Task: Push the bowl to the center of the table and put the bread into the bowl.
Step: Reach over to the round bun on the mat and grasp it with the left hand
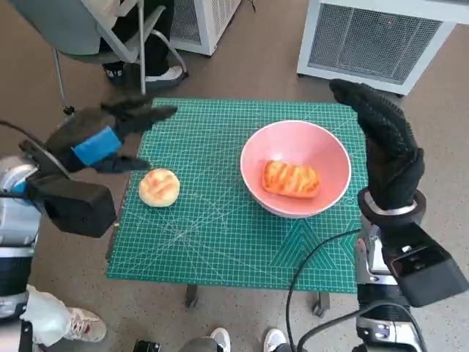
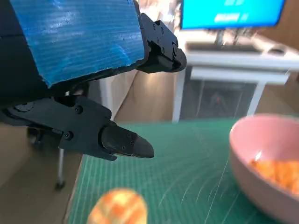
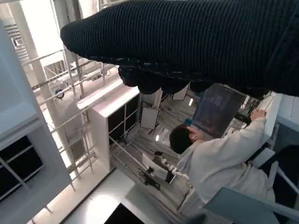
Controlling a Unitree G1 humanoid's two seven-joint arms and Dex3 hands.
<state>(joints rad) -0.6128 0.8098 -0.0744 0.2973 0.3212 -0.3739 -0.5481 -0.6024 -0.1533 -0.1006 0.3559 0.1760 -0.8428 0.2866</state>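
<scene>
A: Bowl position?
B: Pink bowl (image 1: 295, 168) resting on green cutting mat (image 1: 212, 235), right of mat centre. Same bowl (image 2: 261, 172) visible at edge of left wrist view.

A: Contents?
B: One glazed, striped piece of bread (image 1: 291, 179) lying inside, toward the near wall. Orange blur (image 2: 278, 170) in left wrist view, no detail.

A: Other bread?
B: Round bun (image 1: 159, 187) on mat, left side, well apart from bowl, touching nothing. Blurred at bottom edge of left wrist view (image 2: 117, 208).

A: Left hand status?
B: Left hand (image 1: 110, 139) raised over left edge of mat, above and just behind bun. Fingers spread, pointing toward mat centre, nothing held. Confirmed in left wrist view: blue-taped back (image 2: 77, 37) with black fingers (image 2: 124, 142) apart, no contact with bun.

A: Right hand status?
B: Right hand (image 1: 385, 143) in black glove, upright beside right rim of bowl, fingers extended and arched over far right corner of mat. Nothing held. Contact with bowl rim: none. Right wrist view: glove (image 3: 196, 42) only as dark band; fingers hardly shown.

A: Surroundings?
B: Chair (image 1: 110, 37) beyond far left corner of table; white grilled unit (image 1: 381, 40) beyond far right. Shoes (image 1: 84, 323) at near edge. Person in pale top (image 3: 224, 158) in right wrist view
</scene>
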